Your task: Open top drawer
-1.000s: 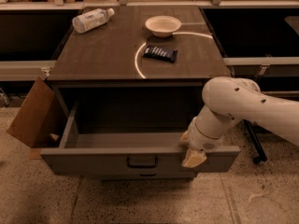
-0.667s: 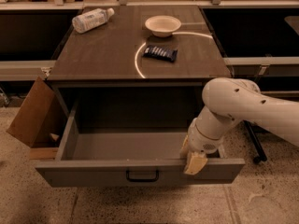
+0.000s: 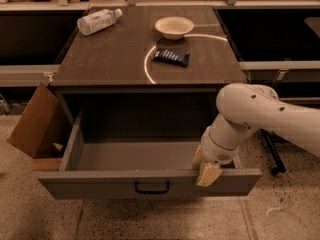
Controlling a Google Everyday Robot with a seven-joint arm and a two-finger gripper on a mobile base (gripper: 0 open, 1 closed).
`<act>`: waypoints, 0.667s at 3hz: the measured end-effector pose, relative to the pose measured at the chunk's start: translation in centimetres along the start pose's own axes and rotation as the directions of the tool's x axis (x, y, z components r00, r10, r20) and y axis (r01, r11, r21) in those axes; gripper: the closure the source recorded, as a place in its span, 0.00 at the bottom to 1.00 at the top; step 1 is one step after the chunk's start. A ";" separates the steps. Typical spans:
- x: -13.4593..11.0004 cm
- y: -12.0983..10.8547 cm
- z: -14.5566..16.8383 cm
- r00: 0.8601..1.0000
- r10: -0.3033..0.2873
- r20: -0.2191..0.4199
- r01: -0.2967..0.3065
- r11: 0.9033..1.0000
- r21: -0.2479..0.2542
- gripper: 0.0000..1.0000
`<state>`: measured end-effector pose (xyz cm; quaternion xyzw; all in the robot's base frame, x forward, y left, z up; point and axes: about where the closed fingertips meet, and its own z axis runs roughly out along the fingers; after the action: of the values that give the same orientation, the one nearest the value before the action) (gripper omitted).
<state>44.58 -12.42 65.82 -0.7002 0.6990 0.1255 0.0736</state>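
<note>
Top drawer (image 3: 100,186) is open on my feed: it stands well out of the cabinet, grey box sides and floor showing, front panel nearest the camera. Black bar handle (image 3: 151,187) sits at the centre of the front.

Gripper (image 3: 208,173) is at the front panel's top edge, right of the handle, its tan tip lying over the lip and touching it. The jaws are spread. White arm (image 3: 260,109) comes in from the right, elbow above the drawer's right corner.

On the worktop (image 3: 110,59): a plastic bottle (image 3: 98,21) lying on its side at back left, a pale bowl (image 3: 174,27) at back centre, and a dark snack packet (image 3: 171,57) just in front of the bowl. An open cardboard box (image 3: 35,124) sits on the floor against the cabinet's left side, next to the drawer.
</note>
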 end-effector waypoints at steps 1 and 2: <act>0.0 0.1 0.0 1.000 -0.001 -0.001 0.001 1.000 -0.001 0.43; 0.0 0.1 0.1 1.000 -0.002 -0.002 0.002 1.000 -0.002 0.20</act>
<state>44.45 -12.39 65.75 -0.7009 0.6983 0.1258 0.0723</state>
